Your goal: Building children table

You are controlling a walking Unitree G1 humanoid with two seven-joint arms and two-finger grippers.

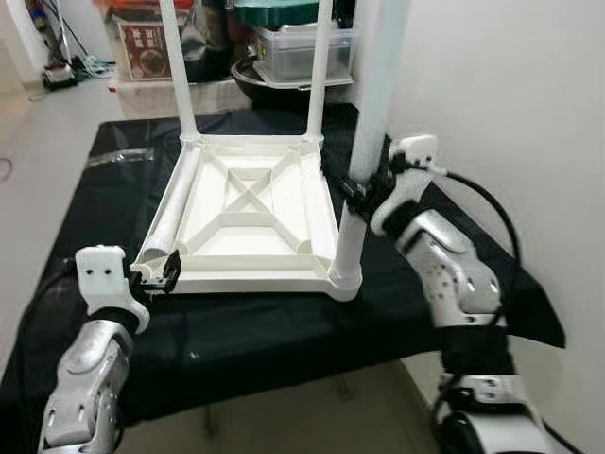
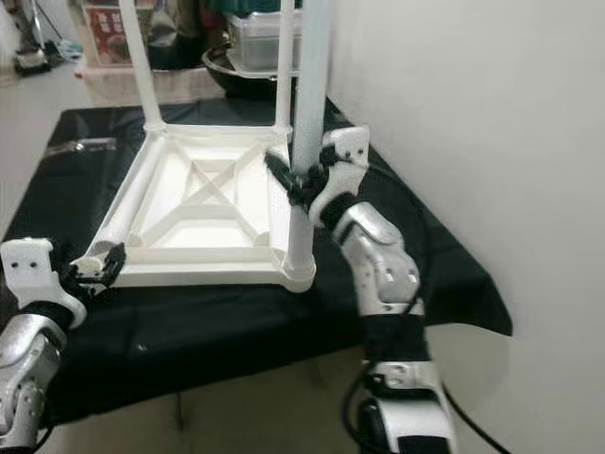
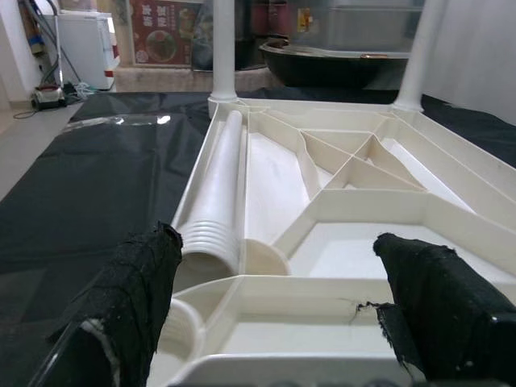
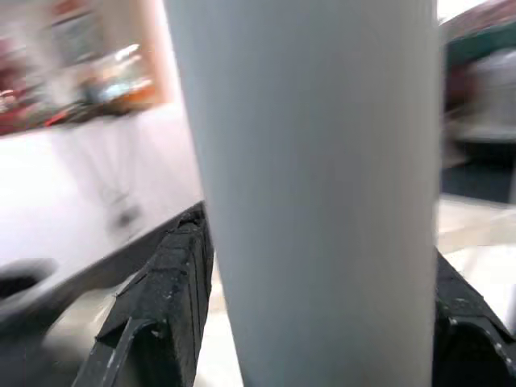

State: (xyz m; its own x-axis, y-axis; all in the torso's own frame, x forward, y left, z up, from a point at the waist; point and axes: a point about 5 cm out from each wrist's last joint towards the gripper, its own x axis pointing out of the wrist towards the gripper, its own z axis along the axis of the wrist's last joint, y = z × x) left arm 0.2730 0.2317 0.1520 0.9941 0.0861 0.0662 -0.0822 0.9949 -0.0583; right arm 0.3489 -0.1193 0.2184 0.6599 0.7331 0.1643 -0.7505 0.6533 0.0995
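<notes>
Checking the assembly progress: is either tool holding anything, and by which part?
The right tool clamps the upright white plastic table leg partway up its shaft. The left tool is open at the white tabletop's corner, holding nothing.

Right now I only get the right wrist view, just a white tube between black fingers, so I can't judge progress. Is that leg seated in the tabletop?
Observer: Yes, the right gripper holds the near-right leg upright in its corner socket of the upturned tabletop.
Operator: How many legs are standing?
Observer: Three; the two far legs are also upright.
Operator: Where's the fourth?
Observer: The fourth leg lies along the tabletop's left side.
Operator: And the left arm?
Observer: The left gripper, open, is at the tabletop's near-left corner.
</notes>
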